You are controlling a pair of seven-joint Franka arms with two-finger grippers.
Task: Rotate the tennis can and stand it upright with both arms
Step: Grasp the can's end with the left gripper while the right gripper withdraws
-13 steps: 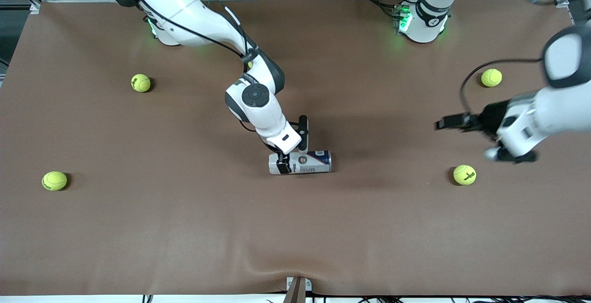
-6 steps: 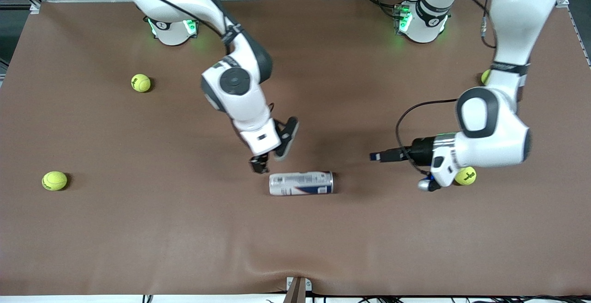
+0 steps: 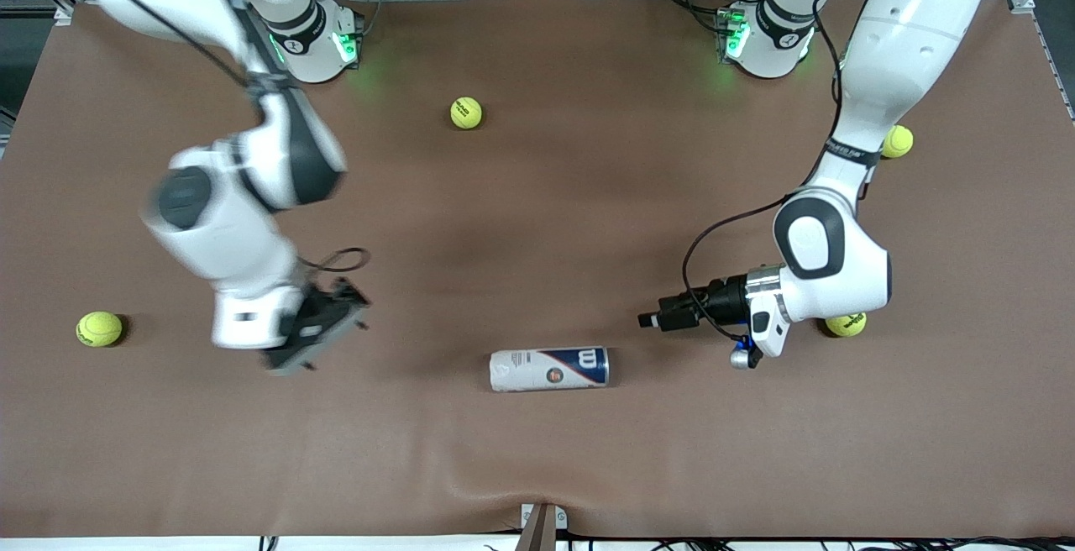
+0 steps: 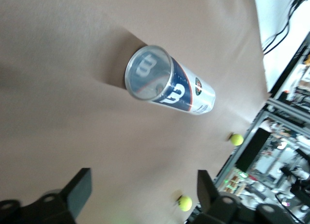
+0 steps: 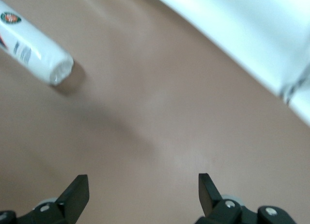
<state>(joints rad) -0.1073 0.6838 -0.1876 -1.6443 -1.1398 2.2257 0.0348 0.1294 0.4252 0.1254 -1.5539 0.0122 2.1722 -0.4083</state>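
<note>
Tennis can (image 3: pixel 549 369) lies on its side on the table (image 3: pixel 537 467), lower centre of the front view, untouched. Left end effector (image 3: pixel 648 321), fingers spread wide, sits right of centre. Right end effector (image 3: pixel 315 334), also wide, empty, is lower left.

Tennis can (image 3: pixel 549 369) on its side, mid-table, ungripped.

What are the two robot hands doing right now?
Left end effector: open, empty, pointing at the tennis can.
Right end effector: open, empty, over bare table.
</note>
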